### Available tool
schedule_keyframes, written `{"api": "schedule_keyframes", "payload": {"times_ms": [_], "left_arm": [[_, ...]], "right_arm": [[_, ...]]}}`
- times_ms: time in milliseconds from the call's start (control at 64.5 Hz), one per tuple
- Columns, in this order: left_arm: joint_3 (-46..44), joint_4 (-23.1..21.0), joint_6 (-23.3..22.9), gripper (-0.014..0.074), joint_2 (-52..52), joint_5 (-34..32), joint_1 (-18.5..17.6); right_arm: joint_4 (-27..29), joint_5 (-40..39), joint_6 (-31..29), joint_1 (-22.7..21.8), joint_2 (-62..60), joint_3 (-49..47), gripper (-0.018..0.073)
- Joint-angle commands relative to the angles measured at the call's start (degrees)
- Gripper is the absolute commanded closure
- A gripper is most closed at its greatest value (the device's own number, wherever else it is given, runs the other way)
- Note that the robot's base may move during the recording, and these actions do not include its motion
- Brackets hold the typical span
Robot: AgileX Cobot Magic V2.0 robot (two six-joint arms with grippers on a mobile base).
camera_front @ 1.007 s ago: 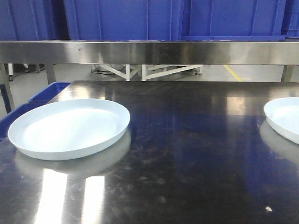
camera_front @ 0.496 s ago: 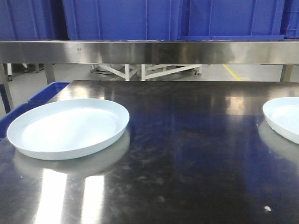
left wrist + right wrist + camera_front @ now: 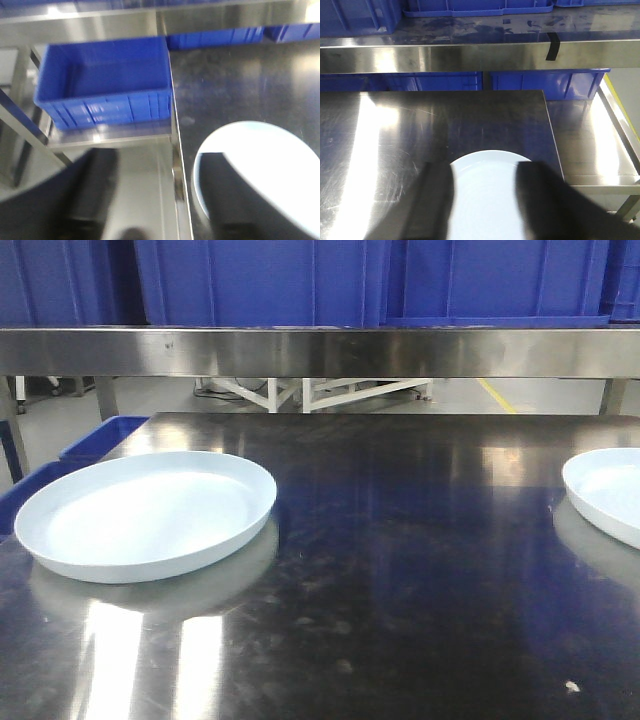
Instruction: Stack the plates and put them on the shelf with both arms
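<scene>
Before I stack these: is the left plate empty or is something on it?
Empty: the left plate lies flat on the tabletop, its inside bare white.

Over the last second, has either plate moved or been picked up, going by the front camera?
Nothing visibly changed. The left plate and the right plate lie apart on the tabletop just as before, neither lifted nor stacked.

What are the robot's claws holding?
Nothing. The left claw and right claw are both open; the two large round white plates lie free on the shiny dark steel tabletop.
</scene>
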Motion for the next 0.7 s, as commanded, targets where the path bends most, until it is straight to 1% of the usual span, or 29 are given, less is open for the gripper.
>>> {"api": "schedule_keyframes", "payload": {"times_ms": [0, 108, 170, 325, 434, 682], "left_arm": [[-1.9, -2.2, -0.7, 0.0048, 2.6, -2.4, -0.3], [-1.9, -6.0, -0.7, 0.0049, 8.7, -1.9, -0.3], [-1.9, -6.7, -0.7, 0.0049, 12.2, -2.4, -0.3], [-1.9, -7.0, -0.7, 0.0049, 20.3, -4.6, -0.3], [-1.9, -8.2, -0.7, 0.0049, 25.0, -6.0, -0.3], [-1.9, -8.2, -0.7, 0.005, 31.5, -9.1, -0.3]], "right_arm": [[-0.2, -5.3, -0.4, -0.2, 0.1, -2.3, 0.0008], [-0.2, -5.3, -0.4, -0.2, 0.2, -2.3, 0.0011], [-0.2, -5.3, -0.4, -0.2, 1.0, -2.3, 0.0011], [-0.2, -5.2, -0.4, -0.2, 1.8, -2.3, 0.0011], [-0.2, -5.1, -0.4, -0.2, 1.8, -2.3, 0.0011], [-0.2, -5.2, -0.4, -0.2, 1.8, -2.3, 0.0011]]}}
